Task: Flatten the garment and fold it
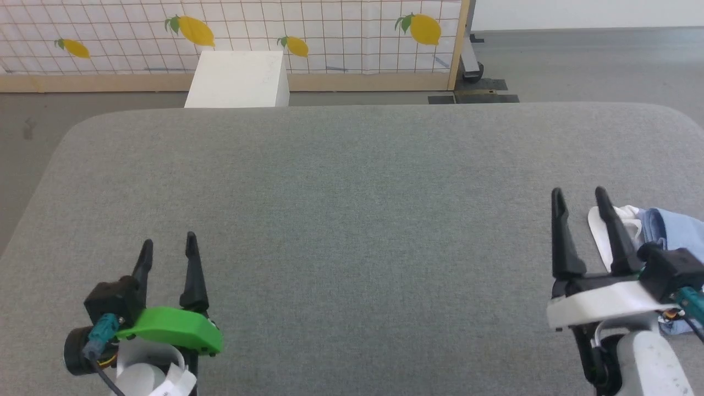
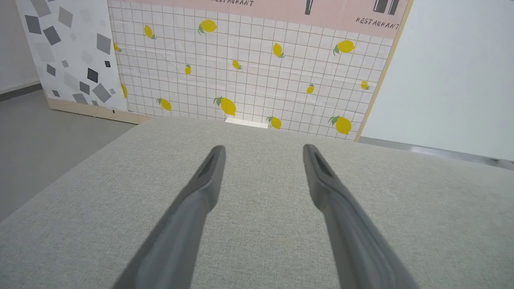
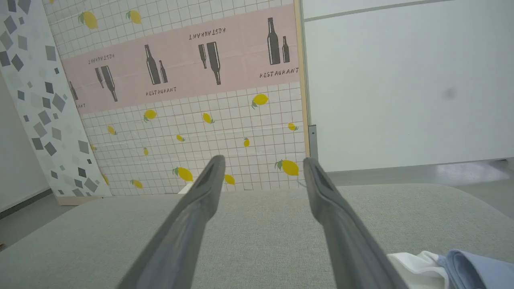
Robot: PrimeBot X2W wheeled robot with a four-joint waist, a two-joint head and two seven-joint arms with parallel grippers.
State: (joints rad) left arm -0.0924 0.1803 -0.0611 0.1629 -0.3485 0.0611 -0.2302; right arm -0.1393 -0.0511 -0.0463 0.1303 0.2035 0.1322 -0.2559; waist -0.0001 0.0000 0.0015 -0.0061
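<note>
The garment [image 1: 665, 228], light blue cloth with a white collar part, lies bunched at the right edge of the grey table [image 1: 352, 209], partly hidden behind my right arm. My right gripper [image 1: 577, 193] stands open just left of it, fingers pointing away, nothing between them. In the right wrist view the garment [image 3: 461, 269] shows at the bottom right, beside the right finger, and the right gripper [image 3: 263, 162] is open over bare table. My left gripper [image 1: 168, 242] stands open at the lower left, far from the garment. It is open and empty in the left wrist view [image 2: 263, 150].
A white box [image 1: 239, 80] stands on the floor behind the table's far edge. A lemon-patterned panel [image 1: 231, 33] runs behind it, with a wooden post [image 1: 459, 44] at its right end. Grey floor surrounds the table.
</note>
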